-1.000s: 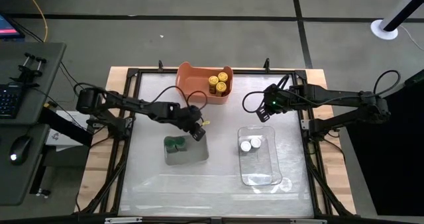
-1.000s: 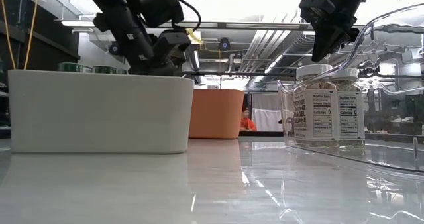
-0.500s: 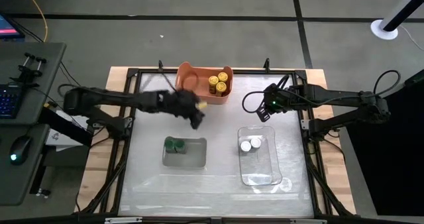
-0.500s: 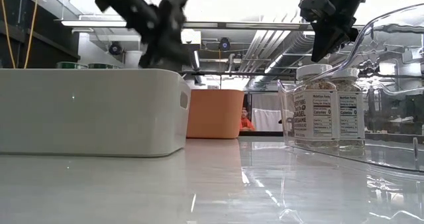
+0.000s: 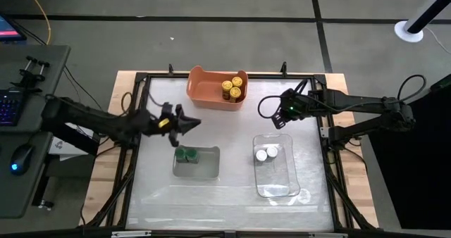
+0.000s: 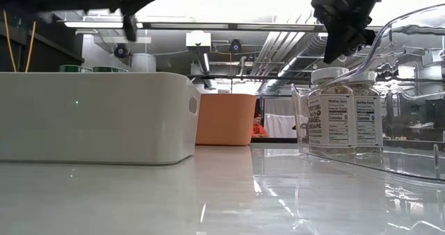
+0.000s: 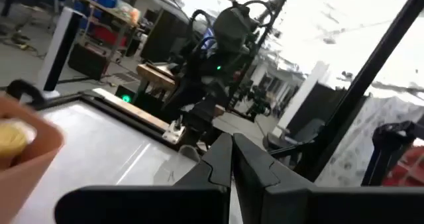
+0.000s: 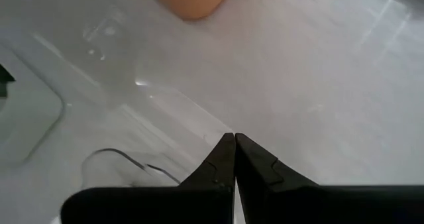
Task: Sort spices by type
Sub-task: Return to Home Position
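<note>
The spices stand sorted in three containers. Yellow-capped jars (image 5: 232, 89) are in the orange bin (image 5: 208, 90), green-capped jars (image 5: 184, 153) in the grey tray (image 5: 204, 164), and white-capped jars (image 5: 266, 153) in the clear tray (image 5: 276, 182). My left gripper (image 5: 189, 122) hovers shut and about level over the table's left part, between the bin and the grey tray, touching nothing. My right gripper (image 5: 278, 120) hangs shut above the clear tray's far end, pointing down, with nothing in it.
The black frame rail (image 5: 141, 111) runs around the tabletop. Bare white table (image 5: 232, 196) lies between the grey tray and the clear tray and along the near edge. In the low view the grey tray's wall (image 6: 97, 117) fills the left and the clear tray (image 6: 389, 151) the right.
My left gripper has drawn back from the grey tray's far right corner toward the table's left edge and upward, tipping from pointing down to about level. It has stayed shut. The grey tray has turned slightly and now sits square. My right arm has kept still.
</note>
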Action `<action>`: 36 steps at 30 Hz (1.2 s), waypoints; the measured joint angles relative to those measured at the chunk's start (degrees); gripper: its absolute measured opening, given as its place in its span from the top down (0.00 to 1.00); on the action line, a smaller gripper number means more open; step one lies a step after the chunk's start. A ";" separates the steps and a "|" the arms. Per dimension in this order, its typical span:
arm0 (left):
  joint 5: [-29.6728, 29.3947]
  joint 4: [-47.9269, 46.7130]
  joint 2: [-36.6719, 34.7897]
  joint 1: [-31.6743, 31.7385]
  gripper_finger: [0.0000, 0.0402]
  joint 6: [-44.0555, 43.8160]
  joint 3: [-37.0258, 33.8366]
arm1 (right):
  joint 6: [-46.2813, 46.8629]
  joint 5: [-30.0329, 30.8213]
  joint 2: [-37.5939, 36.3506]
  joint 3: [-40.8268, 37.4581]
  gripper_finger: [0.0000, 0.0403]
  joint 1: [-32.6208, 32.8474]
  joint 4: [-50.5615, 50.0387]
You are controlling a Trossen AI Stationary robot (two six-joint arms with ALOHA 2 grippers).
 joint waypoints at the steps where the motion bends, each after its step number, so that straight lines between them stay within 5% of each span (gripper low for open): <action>1: -1.41 1.57 -0.85 -1.07 1.00 -0.43 -2.11 | 0.20 -0.07 0.00 0.00 1.00 0.00 0.52; 7: -6.66 4.07 -7.34 -4.68 1.00 -1.16 -12.32 | 1.45 -1.09 0.00 0.00 1.00 0.00 2.75; 14: -2.06 3.59 -18.34 -3.61 1.00 -0.31 -19.98 | 2.74 -4.53 -0.13 0.00 1.00 0.20 4.07; 23: 2.06 -12.89 -27.93 -1.70 1.00 1.48 -20.15 | 3.84 -4.72 -0.15 0.00 1.00 3.77 4.02; 36: 1.46 -14.61 -28.19 -1.70 1.00 -0.54 -20.15 | 5.35 -0.04 -8.52 -1.72 1.00 11.19 1.68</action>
